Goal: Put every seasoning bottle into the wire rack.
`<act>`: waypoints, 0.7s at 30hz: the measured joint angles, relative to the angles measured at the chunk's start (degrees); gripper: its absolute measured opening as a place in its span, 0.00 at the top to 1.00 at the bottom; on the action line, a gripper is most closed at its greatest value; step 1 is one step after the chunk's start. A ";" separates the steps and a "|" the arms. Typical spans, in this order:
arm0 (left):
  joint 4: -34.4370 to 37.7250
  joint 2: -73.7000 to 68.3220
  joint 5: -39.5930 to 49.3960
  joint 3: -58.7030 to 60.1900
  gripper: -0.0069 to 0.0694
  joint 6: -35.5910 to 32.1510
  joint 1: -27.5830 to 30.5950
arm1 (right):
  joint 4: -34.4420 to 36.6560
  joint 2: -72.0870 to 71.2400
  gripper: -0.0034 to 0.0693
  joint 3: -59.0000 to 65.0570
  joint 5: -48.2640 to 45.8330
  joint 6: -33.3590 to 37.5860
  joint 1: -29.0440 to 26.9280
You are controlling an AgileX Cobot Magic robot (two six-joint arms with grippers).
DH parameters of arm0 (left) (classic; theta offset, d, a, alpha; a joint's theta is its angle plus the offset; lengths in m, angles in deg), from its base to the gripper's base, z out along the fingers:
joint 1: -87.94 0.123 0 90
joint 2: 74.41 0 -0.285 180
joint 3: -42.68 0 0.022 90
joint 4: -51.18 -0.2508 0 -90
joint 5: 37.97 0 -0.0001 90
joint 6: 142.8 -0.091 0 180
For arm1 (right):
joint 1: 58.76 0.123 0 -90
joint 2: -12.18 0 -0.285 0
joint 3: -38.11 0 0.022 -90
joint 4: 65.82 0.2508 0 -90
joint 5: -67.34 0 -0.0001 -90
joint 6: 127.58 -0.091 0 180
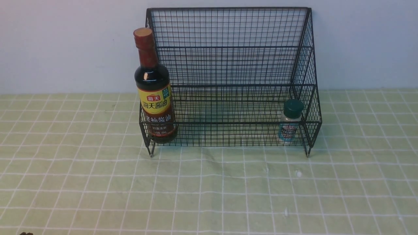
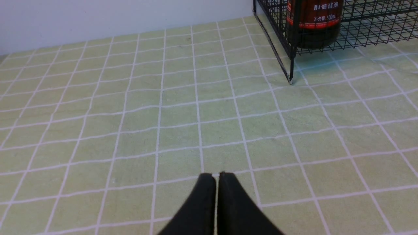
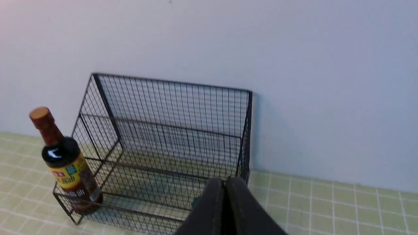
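The black wire rack (image 1: 235, 65) stands against the wall. The tall dark soy-sauce bottle (image 1: 153, 94) stands upright in its lowest shelf at the left end. The small shaker jar (image 1: 290, 122) with a dark green cap stands upright at the right end of the same shelf. In the left wrist view my left gripper (image 2: 217, 174) is shut and empty, low over the cloth, short of the rack's left foot (image 2: 290, 80). In the right wrist view my right gripper (image 3: 224, 179) is shut and empty, raised and back from the rack (image 3: 169, 137); its fingers hide most of the shaker jar. The soy-sauce bottle (image 3: 65, 163) shows there too.
A light green checked cloth (image 1: 209, 189) covers the table. A plain pale wall (image 1: 65, 45) rises right behind the rack. Neither arm shows in the front view.
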 joint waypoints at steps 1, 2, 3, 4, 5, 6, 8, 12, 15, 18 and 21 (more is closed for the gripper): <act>0.00 0.00 0.00 0.00 0.92 0.00 0.00 | 0.07 -3.77 0.97 3.67 2.12 -0.06 0.00; 0.00 0.00 0.00 0.00 0.92 0.00 0.00 | 0.20 -7.57 0.97 7.45 5.93 -0.19 0.00; 0.00 0.00 0.06 0.00 0.92 0.00 0.00 | 0.42 -13.23 0.97 13.29 9.88 -0.56 0.00; 0.00 0.00 0.06 0.00 0.92 0.00 0.00 | 0.43 -17.77 0.97 17.10 13.72 -1.03 0.00; 0.00 0.00 0.06 0.00 0.92 0.00 0.00 | 0.48 -22.08 0.97 22.58 17.28 -1.54 0.00; 0.00 0.00 0.06 0.00 0.92 0.00 0.00 | 0.48 -26.08 0.97 26.05 20.53 -1.79 0.00; 0.00 0.00 0.06 0.00 0.92 0.00 0.00 | 0.48 -30.99 0.97 32.41 24.79 -2.49 0.00; 0.00 0.00 0.06 0.00 0.92 0.00 0.00 | 0.55 -40.44 0.97 45.28 32.48 -4.60 0.00; 0.00 0.00 0.06 0.00 0.92 0.00 0.00 | 0.60 -43.02 0.97 50.76 35.78 -4.89 0.00; 0.00 0.04 0.11 0.00 0.92 0.00 0.00 | 0.60 -43.59 0.97 53.76 36.87 -4.89 0.00; 0.00 0.04 0.11 0.00 0.92 0.00 0.00 | 0.40 -43.59 0.97 55.48 37.30 -4.81 0.00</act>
